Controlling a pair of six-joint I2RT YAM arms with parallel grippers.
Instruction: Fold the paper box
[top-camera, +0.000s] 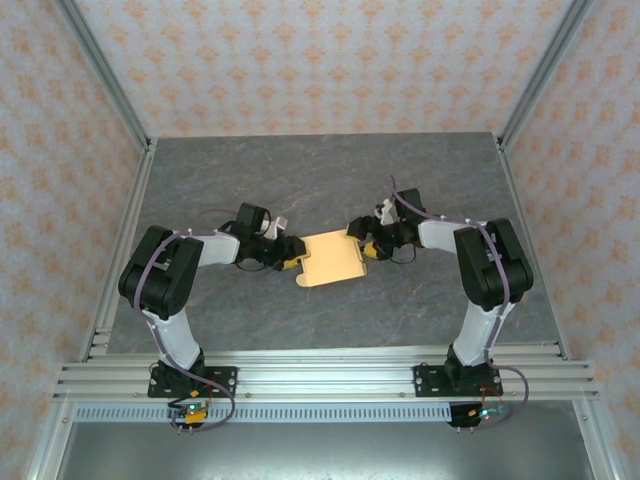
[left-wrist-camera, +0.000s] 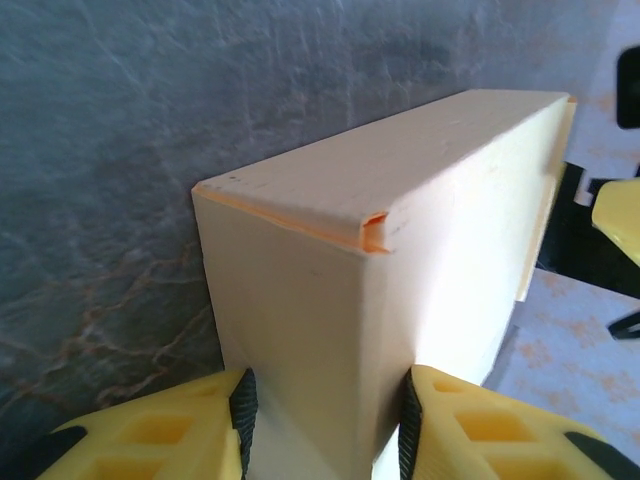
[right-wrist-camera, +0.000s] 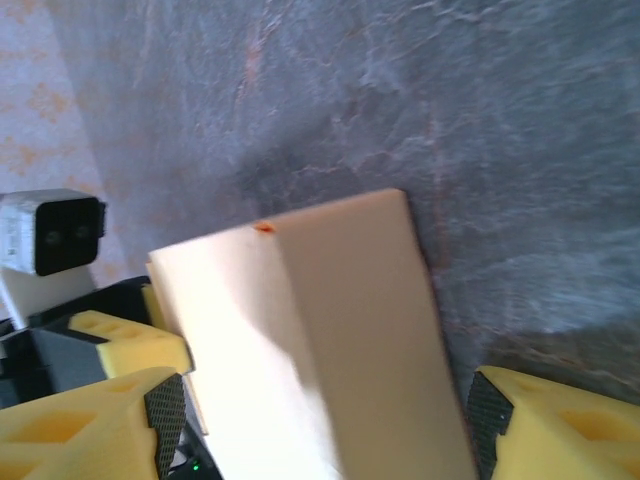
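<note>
The paper box (top-camera: 330, 260) sits centred on the tabletop (top-camera: 330, 170), folded into a shallow closed shape; one end flap seems untucked. The left claw (left-wrist-camera: 325, 425), at its 9 o'clock, pinches one end. The right claw (right-wrist-camera: 325, 430), at 3 o'clock, straddles the other end, spread wide and apparently gripping nothing.

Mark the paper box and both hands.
paper box (top-camera: 330, 260): top external view, middle of its top face.
left hand (top-camera: 292, 262): top external view, between its yellow fingertips, at the box's edge.
right hand (top-camera: 367, 250): top external view, between its yellow fingertips, at the box's opposite edge.
</note>
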